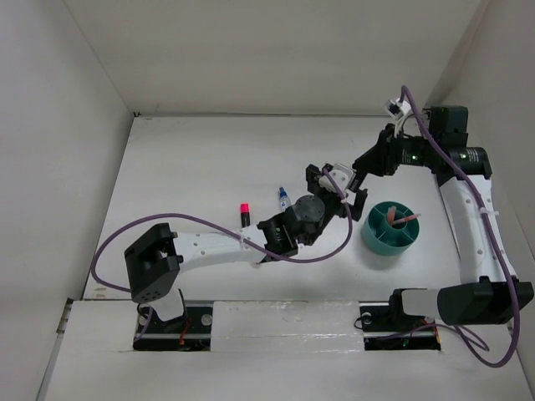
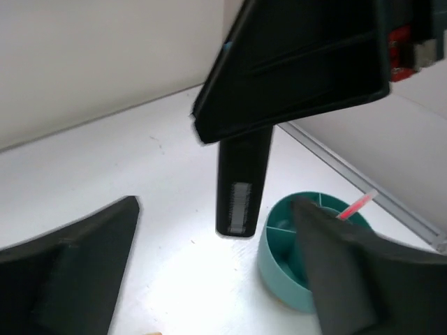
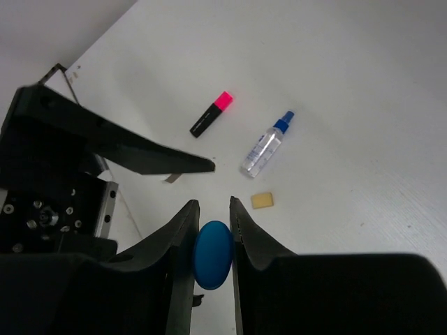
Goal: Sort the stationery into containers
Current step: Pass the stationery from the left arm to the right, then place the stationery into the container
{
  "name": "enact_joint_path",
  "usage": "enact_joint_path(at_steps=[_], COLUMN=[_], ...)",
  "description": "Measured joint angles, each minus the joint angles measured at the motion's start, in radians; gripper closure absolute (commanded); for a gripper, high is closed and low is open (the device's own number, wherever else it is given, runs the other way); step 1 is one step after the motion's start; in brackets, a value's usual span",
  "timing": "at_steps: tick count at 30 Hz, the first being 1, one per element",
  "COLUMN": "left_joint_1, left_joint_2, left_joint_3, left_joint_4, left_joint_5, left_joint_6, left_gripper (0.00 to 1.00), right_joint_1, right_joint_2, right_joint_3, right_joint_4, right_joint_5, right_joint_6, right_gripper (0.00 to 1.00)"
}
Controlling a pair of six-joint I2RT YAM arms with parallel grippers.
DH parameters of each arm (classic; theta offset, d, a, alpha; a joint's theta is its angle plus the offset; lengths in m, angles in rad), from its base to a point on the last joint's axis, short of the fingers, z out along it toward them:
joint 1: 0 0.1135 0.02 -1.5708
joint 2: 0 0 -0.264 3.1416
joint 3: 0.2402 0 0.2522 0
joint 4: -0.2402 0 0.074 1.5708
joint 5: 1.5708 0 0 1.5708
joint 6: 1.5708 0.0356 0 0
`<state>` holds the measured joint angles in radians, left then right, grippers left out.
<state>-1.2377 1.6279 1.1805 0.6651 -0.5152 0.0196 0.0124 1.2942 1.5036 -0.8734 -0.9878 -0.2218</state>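
Currently, the right gripper is clamping the blue-capped highlighter by its cap end, both fingers pressing against the blue cap. In the left wrist view the marker's black barrel is hanging upright beneath that gripper, just beside the teal cup and not over it. Whether its lower end is touching the table cannot be told.

The left gripper is facing the hanging highlighter with its fingers spread wide and gripping nothing. The barrel is showing between its two fingers, with the cup just past the one on the right. From above, the two grippers are sitting close together near the middle of the table, just left of the cup.

The cup is standing upright on the right side of the table, its inner dividers showing. A pink pen is leaning inside it, with one end sticking out over the rim.

Left of the grippers, three items are lying on the bare table. The pink-capped highlighter is lying farthest from the cup, with the spray bottle near it and apart from it. The eraser is resting near the bottle's base end, also apart.
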Motion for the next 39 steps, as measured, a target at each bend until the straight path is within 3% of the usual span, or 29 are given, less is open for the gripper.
enact_joint_path(at_steps=[7,13,19,23,29,39], left_joint_1=[0.001,0.001,0.001,0.0,0.0,0.0], left_joint_2=[0.0,-0.042,-0.15,-0.212,-0.314,-0.402], left_joint_3=[0.0,-0.035,-0.125,-0.204,-0.345,-0.36], left_joint_4=[-0.069,-0.191,-0.33,-0.389,-0.459,-0.519], left_joint_5=[-0.054,-0.096,-0.098,-0.093,-0.089,-0.138], left_joint_6=[-0.062,-0.174,-0.286,-0.348,-0.393,-0.452], left_gripper=[0.0,0.0,0.0,0.0,0.0,0.0], right_joint_1=[-0.108,-0.256,-0.339,-0.378,-0.398,-0.362], right_joint_2=[-0.014,0.022,0.228,0.35,0.41,0.411], right_joint_3=[0.0,0.001,0.085,0.108,0.11,0.1], right_joint_4=[-0.011,-0.056,-0.286,-0.383,-0.44,-0.461], right_joint_5=[0.027,0.037,0.016,0.011,0.01,0.009], right_joint_6=[-0.112,-0.349,-0.734,-0.903,-0.999,-1.038], right_gripper=[1.0,1.0,1.0,1.0,1.0,1.0])
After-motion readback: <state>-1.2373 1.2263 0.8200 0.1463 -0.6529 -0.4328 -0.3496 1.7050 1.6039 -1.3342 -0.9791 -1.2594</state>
